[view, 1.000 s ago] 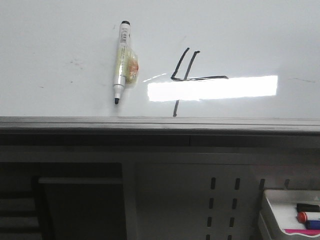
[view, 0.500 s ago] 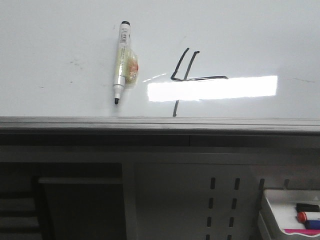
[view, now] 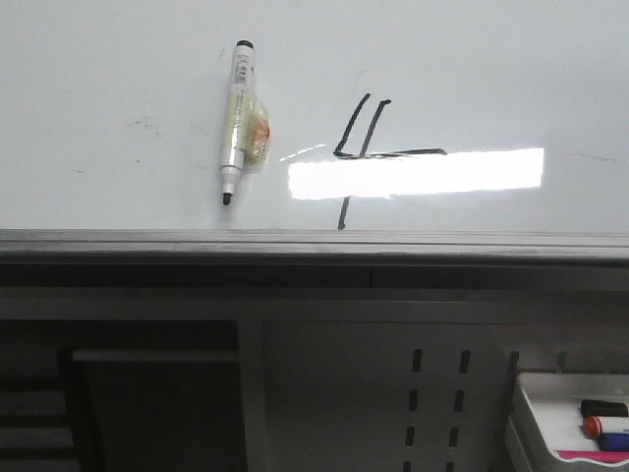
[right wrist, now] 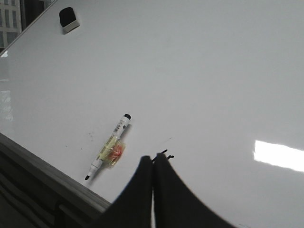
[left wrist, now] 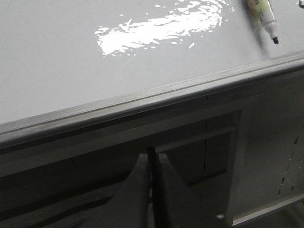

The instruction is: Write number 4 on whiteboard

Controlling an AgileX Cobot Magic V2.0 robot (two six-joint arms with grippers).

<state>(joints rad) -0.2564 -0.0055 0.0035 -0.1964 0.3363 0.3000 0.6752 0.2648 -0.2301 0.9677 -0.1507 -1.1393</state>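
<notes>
Hanging low in front of the whiteboard's (left wrist: 57,61) grey edge, the left gripper (left wrist: 151,164) has its fingers pressed together on nothing. The right gripper (right wrist: 152,166) sits above the board, also squeezed shut and empty. Its dark fingers hide most of the number 4 (view: 366,147) in that view. From the front, a bright light patch (view: 418,173) covers part of the 4. A marker (view: 235,122) lies just beside it.

The number 4 (view: 359,147) is thin black strokes on the glossy white whiteboard (view: 118,79), which has a grey edge. The marker (view: 235,123) is white with a black cap and tip and a yellow-orange wrap; both grippers' fingers (right wrist: 152,190) are black.
</notes>
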